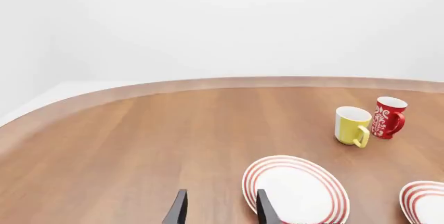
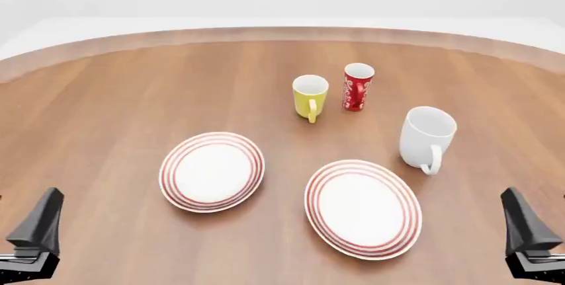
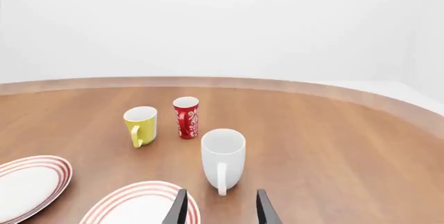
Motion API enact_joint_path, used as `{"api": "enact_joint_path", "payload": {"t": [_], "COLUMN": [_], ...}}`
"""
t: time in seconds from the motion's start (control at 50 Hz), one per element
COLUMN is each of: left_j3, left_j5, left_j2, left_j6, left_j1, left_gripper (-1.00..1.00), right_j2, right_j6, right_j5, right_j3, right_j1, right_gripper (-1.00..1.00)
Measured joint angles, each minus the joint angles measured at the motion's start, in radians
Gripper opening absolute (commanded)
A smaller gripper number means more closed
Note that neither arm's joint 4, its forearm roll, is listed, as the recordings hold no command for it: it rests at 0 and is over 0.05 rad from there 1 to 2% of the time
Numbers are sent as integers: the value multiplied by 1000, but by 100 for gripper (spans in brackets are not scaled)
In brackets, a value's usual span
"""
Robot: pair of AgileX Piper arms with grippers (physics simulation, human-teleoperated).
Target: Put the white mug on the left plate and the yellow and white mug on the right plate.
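Both plates, left plate (image 2: pixel 212 171) and right plate (image 2: pixel 363 207), bare; mugs upright.

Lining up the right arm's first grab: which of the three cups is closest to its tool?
The white mug, the biggest cup, standing nearest the right tool. The yellow and white mug and red patterned cup stand farther back.

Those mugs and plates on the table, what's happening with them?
Nothing is being handled yet. Both pincers, left and right, hang open near the table's near edge. The white mug and the yellow and white mug stand on bare wood beyond the left plate and right plate, both bare.
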Motion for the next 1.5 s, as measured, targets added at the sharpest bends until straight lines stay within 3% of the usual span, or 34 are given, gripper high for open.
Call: {"api": "enact_joint_path", "payload": {"t": [0.38, 0.6, 1.5], "left_j3": [0, 0, 0], "left_j5": [0, 0, 0], "left_j2": [0, 0, 0], "left_j6": [0, 0, 0], "left_j1": [0, 0, 0], "left_gripper": [100, 100, 100], "right_j2": [25, 97, 763], "right_j6": [0, -2, -13], "right_j5": [-18, -81, -672], "right_j3": [-3, -3, -8], "right_j1": [4, 12, 57], "right_gripper": [100, 100, 100]}}
